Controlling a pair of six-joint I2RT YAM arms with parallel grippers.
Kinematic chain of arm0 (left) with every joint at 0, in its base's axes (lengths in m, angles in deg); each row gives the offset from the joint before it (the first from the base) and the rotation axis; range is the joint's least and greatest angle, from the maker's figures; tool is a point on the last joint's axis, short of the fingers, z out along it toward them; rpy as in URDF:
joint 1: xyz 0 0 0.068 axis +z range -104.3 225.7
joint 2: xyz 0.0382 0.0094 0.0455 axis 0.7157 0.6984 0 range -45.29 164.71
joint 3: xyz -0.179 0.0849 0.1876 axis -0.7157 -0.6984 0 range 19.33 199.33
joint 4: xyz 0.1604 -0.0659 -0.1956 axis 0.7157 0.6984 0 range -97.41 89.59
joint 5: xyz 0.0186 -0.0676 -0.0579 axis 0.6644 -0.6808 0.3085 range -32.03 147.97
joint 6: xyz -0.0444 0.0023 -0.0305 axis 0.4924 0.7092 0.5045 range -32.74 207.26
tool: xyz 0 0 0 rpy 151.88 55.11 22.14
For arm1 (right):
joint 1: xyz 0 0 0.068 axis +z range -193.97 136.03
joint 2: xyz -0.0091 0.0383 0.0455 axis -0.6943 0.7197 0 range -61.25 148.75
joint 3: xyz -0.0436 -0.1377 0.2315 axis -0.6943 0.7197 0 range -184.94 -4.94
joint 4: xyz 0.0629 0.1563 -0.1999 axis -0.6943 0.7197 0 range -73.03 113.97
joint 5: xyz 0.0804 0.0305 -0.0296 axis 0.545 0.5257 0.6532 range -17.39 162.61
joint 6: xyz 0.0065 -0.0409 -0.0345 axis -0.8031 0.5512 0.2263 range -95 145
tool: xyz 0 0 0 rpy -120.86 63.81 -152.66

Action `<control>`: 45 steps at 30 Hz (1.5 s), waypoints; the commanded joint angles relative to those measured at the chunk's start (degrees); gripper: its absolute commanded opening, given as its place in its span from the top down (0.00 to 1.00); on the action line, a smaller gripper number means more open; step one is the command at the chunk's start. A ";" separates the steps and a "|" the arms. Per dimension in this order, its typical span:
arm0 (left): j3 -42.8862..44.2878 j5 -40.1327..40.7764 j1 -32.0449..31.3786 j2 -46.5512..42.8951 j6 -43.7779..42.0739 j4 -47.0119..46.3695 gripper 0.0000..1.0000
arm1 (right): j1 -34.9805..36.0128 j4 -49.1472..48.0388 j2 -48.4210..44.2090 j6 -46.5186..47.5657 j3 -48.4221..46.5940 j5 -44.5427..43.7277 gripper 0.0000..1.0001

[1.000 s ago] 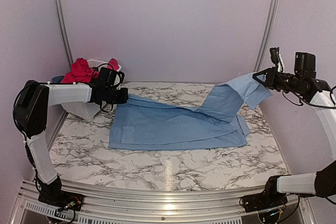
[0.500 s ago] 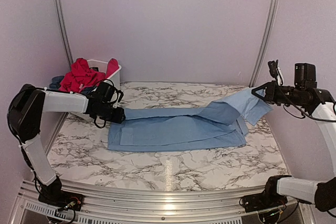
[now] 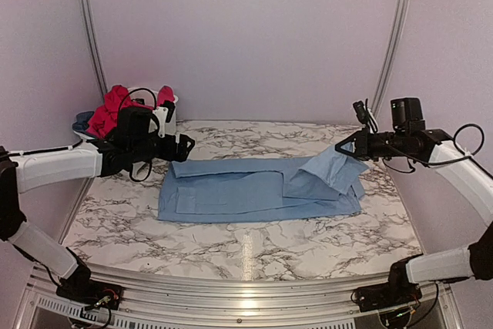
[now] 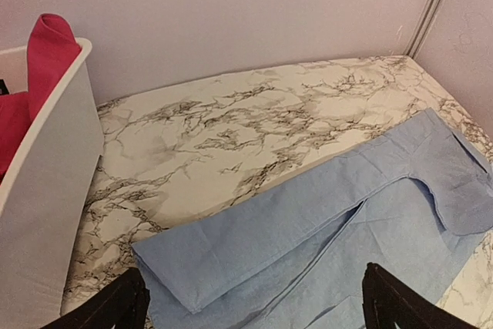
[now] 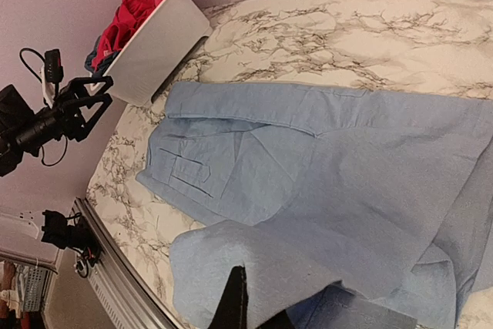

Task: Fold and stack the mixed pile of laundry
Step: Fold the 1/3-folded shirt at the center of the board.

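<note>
- left end effector: fingers spread wide, nothing between them; hangs over the left end of the light blue shirt, just beside the white plastic basket.
- right end effector: pressed together, pinching a fold at the shirt's right end, raised off the counter.
- rest of the shirt lies flat across the marble counter, far edge folded over.
- red garments and a dark blue one heaped in the basket, back left.

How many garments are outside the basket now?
1: the light blue shirt, spread on the table, its right end pinched by the right gripper. Red pieces and a dark one sit in the basket; more may hide there.
</note>
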 commanded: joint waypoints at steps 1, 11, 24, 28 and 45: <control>-2.13 -1.77 -0.48 -3.84 -1.06 -10.85 0.01 | 7.12 -9.72 8.74 -1.38 -5.50 -3.60 1.00; -6.88 -0.70 -0.48 -7.09 1.39 -13.03 0.01 | 17.27 -10.02 35.48 2.16 -25.48 -6.96 1.00; -8.49 -2.91 -0.55 -4.20 5.04 -14.07 0.01 | 24.48 -7.65 60.22 1.45 -48.03 -0.98 0.63; -6.86 -4.68 -1.80 -1.62 5.04 -14.15 0.01 | 22.20 -9.26 56.69 0.11 -45.81 -1.72 0.41; 31.77 7.16 -19.22 31.38 0.02 4.25 0.03 | 4.60 -20.35 30.25 -2.86 -10.22 -1.54 0.26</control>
